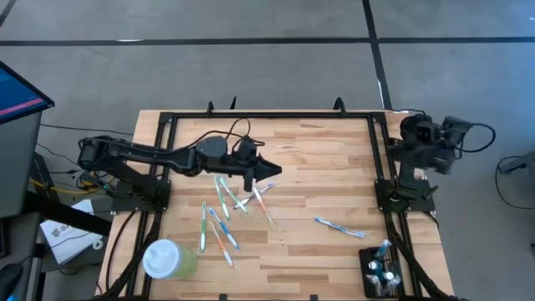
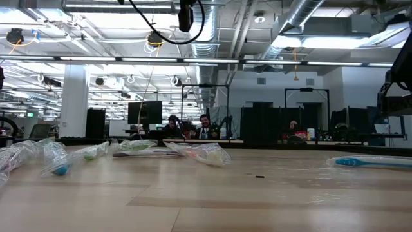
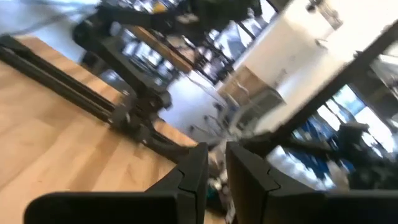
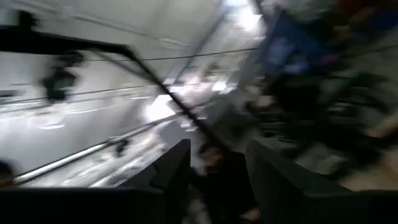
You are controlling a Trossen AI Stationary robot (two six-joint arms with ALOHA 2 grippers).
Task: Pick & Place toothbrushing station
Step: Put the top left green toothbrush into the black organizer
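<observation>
1. Left gripper (image 1: pixel 272 171) hangs mid-frame in the high view above scattered toothbrushes (image 1: pixel 219 213), fingers nearly together, holding nothing.
2. Right gripper (image 4: pixel 214 168) sits folded at the upper right, fingers parted, empty.
3. Station (image 1: pixel 382 269) stands at the table's (image 1: pixel 318 259) lower-right corner.
4. Cup (image 1: pixel 167 259) stands lower left.

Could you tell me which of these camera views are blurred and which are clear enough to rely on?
High view: sharp, the toothbrushing station and wrapped toothbrushes read clearly. Low view: fairly sharp, with glare from the ceiling lights. Left wrist view: background smeared. Right wrist view: heavily motion-blurred; only its end effector fingers stay distinct.
</observation>
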